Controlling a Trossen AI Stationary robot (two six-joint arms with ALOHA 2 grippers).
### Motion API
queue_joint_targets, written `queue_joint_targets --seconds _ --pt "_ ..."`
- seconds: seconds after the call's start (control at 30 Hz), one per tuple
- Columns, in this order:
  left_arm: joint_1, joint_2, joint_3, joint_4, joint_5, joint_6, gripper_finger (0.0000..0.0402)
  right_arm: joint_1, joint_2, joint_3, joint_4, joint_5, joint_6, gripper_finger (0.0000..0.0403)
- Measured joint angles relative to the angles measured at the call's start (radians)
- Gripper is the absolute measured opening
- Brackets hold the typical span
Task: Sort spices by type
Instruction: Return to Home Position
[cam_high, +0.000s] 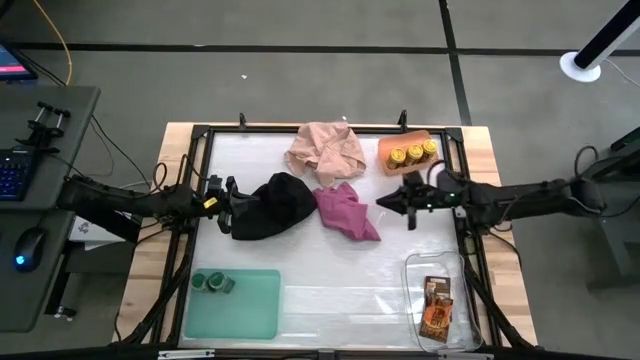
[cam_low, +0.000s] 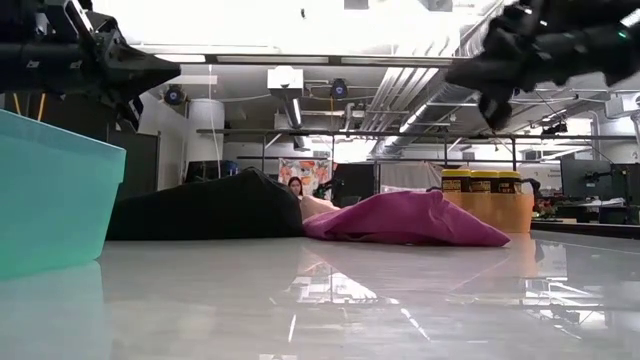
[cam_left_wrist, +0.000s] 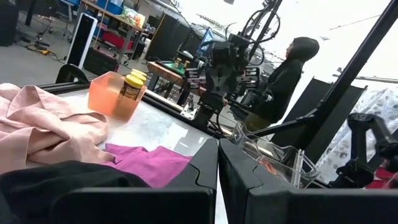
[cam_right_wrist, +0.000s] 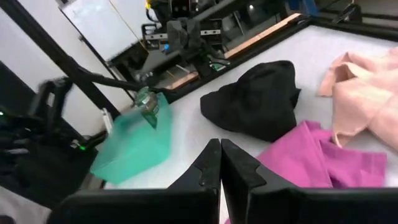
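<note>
- Yellow-lidded jars (cam_high: 413, 153), three in a row, stand in the orange tray (cam_high: 388, 166) at the far right of the surface (cam_high: 330, 290).
- Two green-lidded jars (cam_high: 213, 283) sit in the far left corner of the green tray (cam_high: 255, 312), at the near left.
- Two brown-orange packets (cam_high: 436, 307) lie in the clear tray (cam_high: 415, 273), at the near right.
- Left hand (cam_high: 236, 200) hangs at the left edge of the black cloth (cam_high: 278, 203), fingers pressed together and gripping nothing.
- Right hand (cam_high: 381, 204) hangs just right of the magenta cloth (cam_high: 348, 212), fingers likewise closed and empty.
- Pink cloth (cam_high: 325, 150) lies crumpled at the far middle.
</note>
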Motion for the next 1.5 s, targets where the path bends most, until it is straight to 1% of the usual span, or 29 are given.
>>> queue_joint_targets --seconds 0.1,0.2,0.3,0.4,0.47,0.57,0.63,0.97,1.13,1.23,1.3,1.5 --pt "0.000 0.000 0.000 0.000 0.000 0.000 0.0001 -0.008 -0.125 -0.091 0.010 0.001 0.001 0.0000" --pt "0.000 0.000 0.000 0.000 0.000 0.000 0.0001 -0.008 -0.232 -0.172 0.014 0.033 -0.022 0.0000" --pt "0.000 0.000 0.000 0.000 0.000 0.000 0.0001 -0.008 -0.319 -0.248 0.032 0.047 -0.003 0.0000" --pt "0.000 0.000 0.000 0.000 0.000 0.000 0.0001 -0.008 -0.389 -0.300 0.090 0.055 0.015 0.0000" --pt "0.000 0.000 0.000 0.000 0.000 0.000 0.0001 -0.008 -0.421 -0.298 0.056 0.075 -0.046 0.0000" --pt "0.000 0.000 0.000 0.000 0.000 0.000 0.0001 -0.008 -0.436 -0.300 -0.010 0.111 -0.145 0.0000" --pt "0.000 0.000 0.000 0.000 0.000 0.000 0.0001 -0.008 -0.436 -0.300 -0.052 0.116 -0.160 0.0001" --pt "0.000 0.000 0.000 0.000 0.000 0.000 0.0001 -0.008 -0.436 -0.300 -0.247 0.116 -0.054 0.0004" --pt "0.000 0.000 0.000 0.000 0.000 0.000 0.0001 -0.002 -0.446 -0.299 -0.282 0.116 -0.042 0.0004" --pt "0.000 -0.002 0.001 -0.006 0.000 0.000 0.0001 0.029 -0.516 -0.299 -0.281 0.116 -0.042 0.0004" --pt "0.000 -0.027 0.001 -0.034 0.000 0.000 0.0001 0.050 -0.576 -0.299 -0.283 0.116 -0.042 0.0004" --pt "0.005 -0.189 0.001 -0.149 0.000 0.000 0.0001 0.084 -0.771 -0.299 -0.280 0.116 -0.042 0.0005"
